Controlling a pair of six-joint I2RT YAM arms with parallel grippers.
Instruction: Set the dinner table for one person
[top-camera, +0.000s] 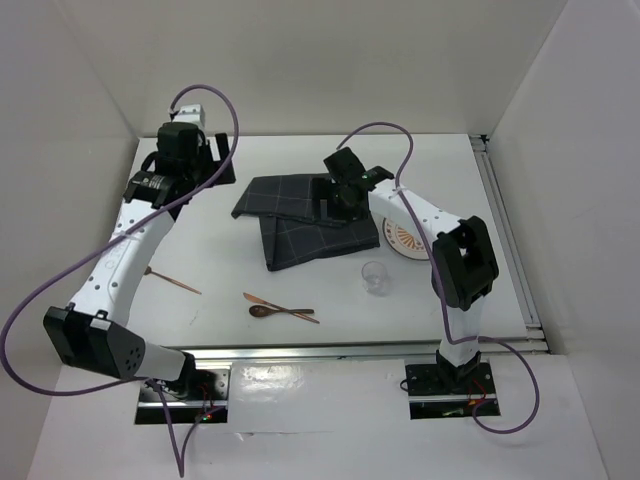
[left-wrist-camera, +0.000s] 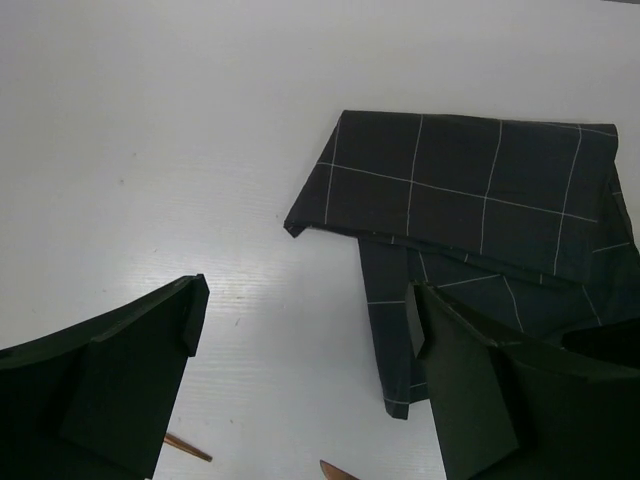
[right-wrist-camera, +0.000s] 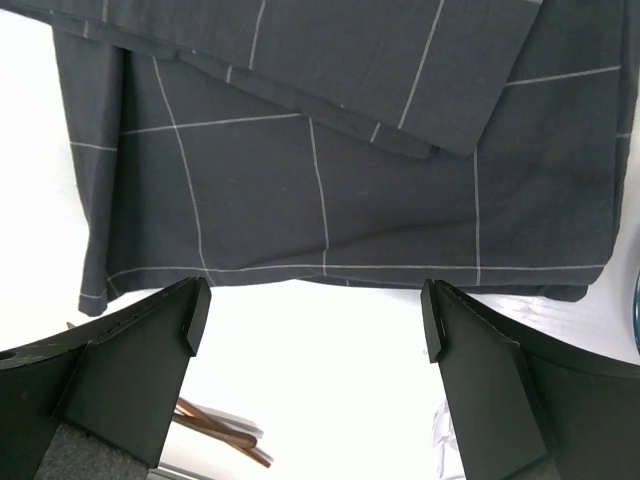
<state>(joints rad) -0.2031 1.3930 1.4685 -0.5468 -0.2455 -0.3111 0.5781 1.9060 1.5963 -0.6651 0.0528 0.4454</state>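
Right gripper (right-wrist-camera: 312, 310) wide open and empty over the checked cloth (right-wrist-camera: 320, 190), laying-out step likely underway; next, lower and pinch its near hem squarely.

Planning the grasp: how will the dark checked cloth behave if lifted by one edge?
Probably floppy: the cloth lies in loose uneven folds, so it would likely sag and unfold. Likely light, being thin and flat on the table. Pushed, it may bunch rather than slide whole.

Plate (top-camera: 401, 241) partly behind right arm (top-camera: 425, 212)
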